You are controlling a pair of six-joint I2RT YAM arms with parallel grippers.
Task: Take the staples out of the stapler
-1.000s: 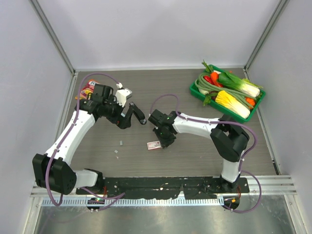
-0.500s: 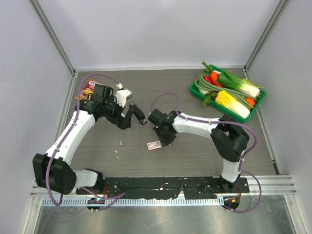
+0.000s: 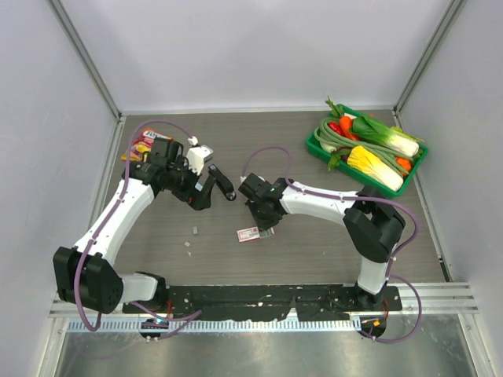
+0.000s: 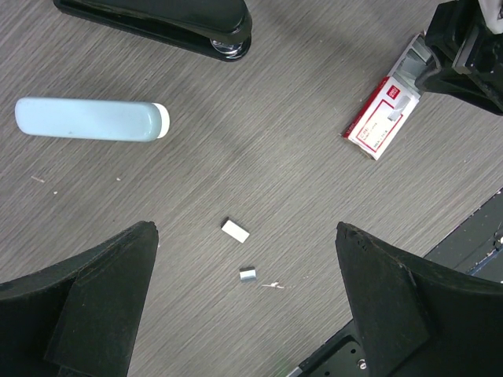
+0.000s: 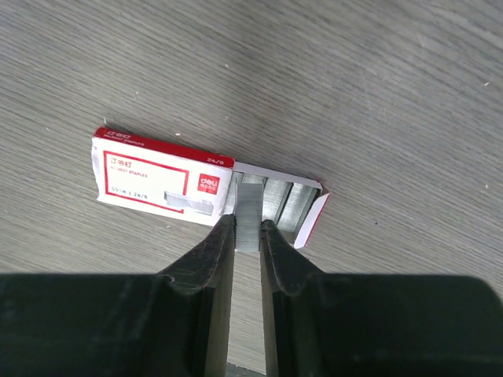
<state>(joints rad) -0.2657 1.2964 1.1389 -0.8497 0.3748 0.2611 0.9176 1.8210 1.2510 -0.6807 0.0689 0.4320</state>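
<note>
Two grippers differ: the left gripper (image 4: 244,234) hangs wide open and empty over the stapler (image 4: 90,120), table-left. The right gripper (image 5: 248,232) has just tightened onto a staple strip (image 5: 249,203) in the box (image 5: 161,183), probably stowing it; loose staples (image 4: 248,274) remain.

Left tool (image 4: 244,229) spread wide, right tool (image 5: 247,226) pinched narrow

Your tabletop (image 3: 314,236) is grey wood-grain. On it you have two staplers: the pale blue one lies flat, and the black one (image 4: 157,20) lies apart from it. Two loose staples (image 4: 235,229) lie close together, between those staplers and the red-and-white box (image 4: 385,118), whose end flap is open. A green tray (image 3: 401,191) of vegetables (image 3: 385,139) sits far right. Far left lies what may be a snack packet (image 3: 141,145), partly hidden.
</note>
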